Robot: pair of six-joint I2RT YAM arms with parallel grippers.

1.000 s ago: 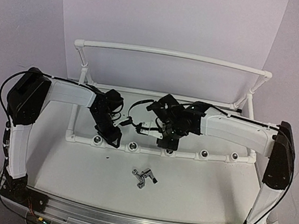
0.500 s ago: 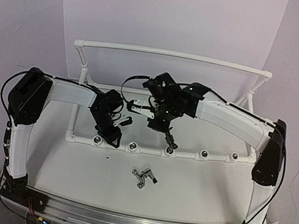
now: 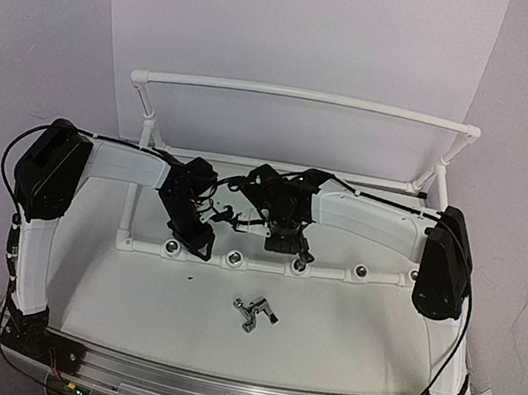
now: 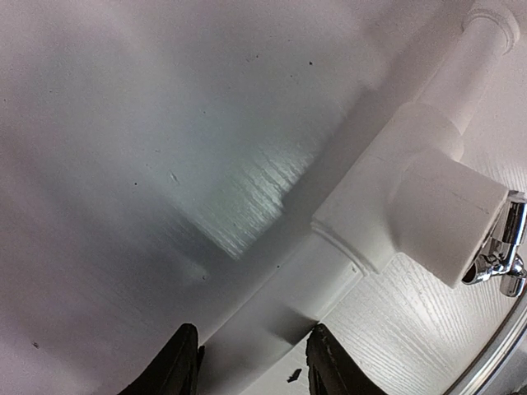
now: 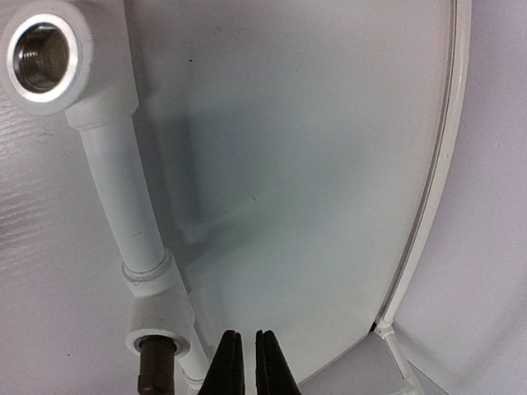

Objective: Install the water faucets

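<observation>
Plan of the approach: the loose faucet [image 3: 255,312] lies on the surface [image 3: 353,334] on the base side of the pipe frame [image 3: 302,93], long axis roughly left-to-right, well apart from both arms. The right gripper [image 5: 247,336], jaws pressed together on nothing, hangs over the front pipe [image 3: 333,271] almost straight behind it and is the nearer. Just beside it a dark stem [image 5: 153,372], judged the other faucet, sits in a socket [image 5: 156,339]. The left gripper [image 4: 253,350] has its jaws part open astride the same pipe. Bare surface rings the loose faucet, bounded by the near rail [image 3: 232,390]
</observation>
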